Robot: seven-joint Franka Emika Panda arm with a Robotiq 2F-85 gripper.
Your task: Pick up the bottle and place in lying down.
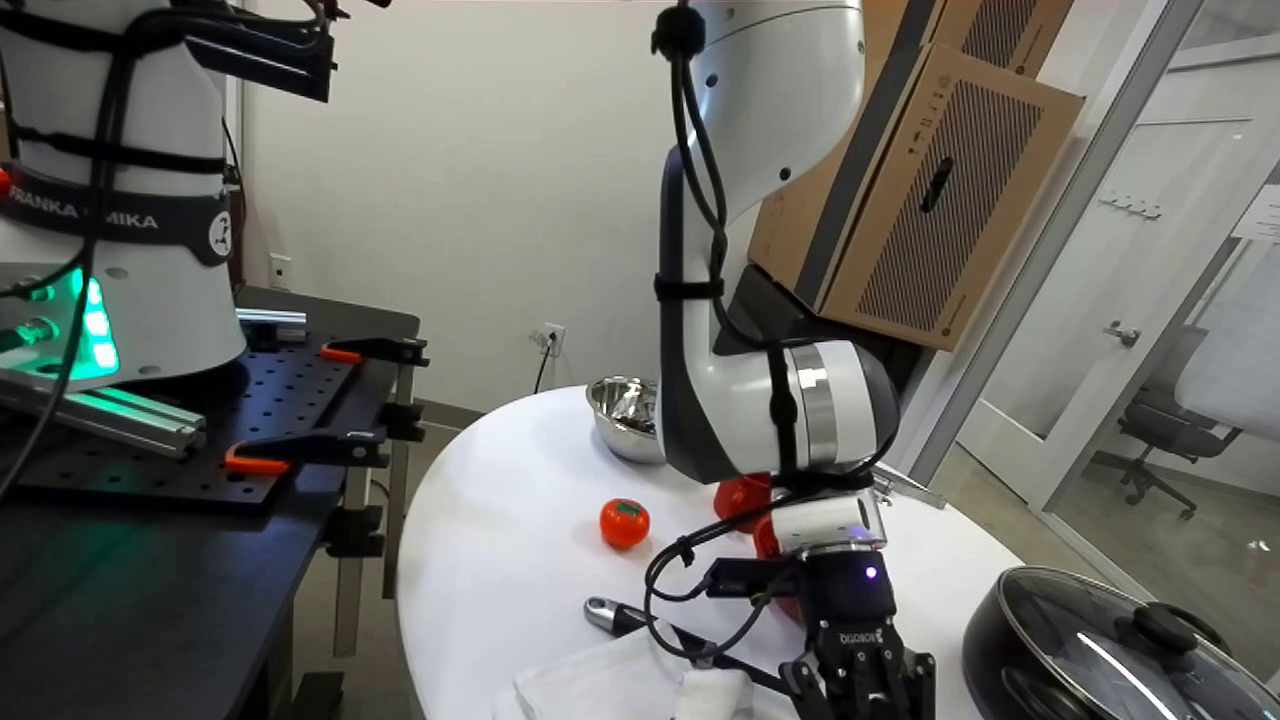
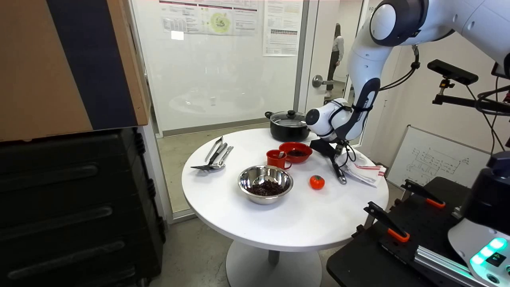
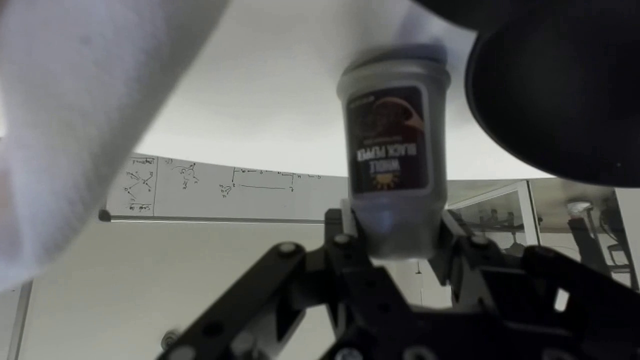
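Pinching the bottle [image 3: 395,150] between two fingers [image 3: 342,245], the gripper [image 3: 398,231] has it by the upper end in the wrist view, where the label [image 3: 389,135] names whole black pepper (upside down there, as is the writing on the whiteboard [image 3: 260,202] beyond). The bottle is near upright, its lower end toward the white table [image 1: 480,560]; blur hides whether the two touch. Dark rounded surfaces [image 3: 560,105] fill the upper right of that view, and a pale, blurred shape [image 3: 85,125] crowds its left.

In both exterior views the arm [image 1: 830,410] reaches over the table, bent low near a lidded black pot [image 2: 289,130]. A tomato [image 2: 317,182] sits between a steel bowl [image 2: 265,200] holding dark bits [image 2: 267,188] and a dark-handled utensil [image 2: 339,174]. That utensil lies just beside a folded towel [image 2: 368,172] with red stripes. A red cup [image 2: 275,160] stands beside a red bowl [image 2: 303,159], and a group of utensils [image 2: 215,156] lies near the table's edge, well apart from the tomato.
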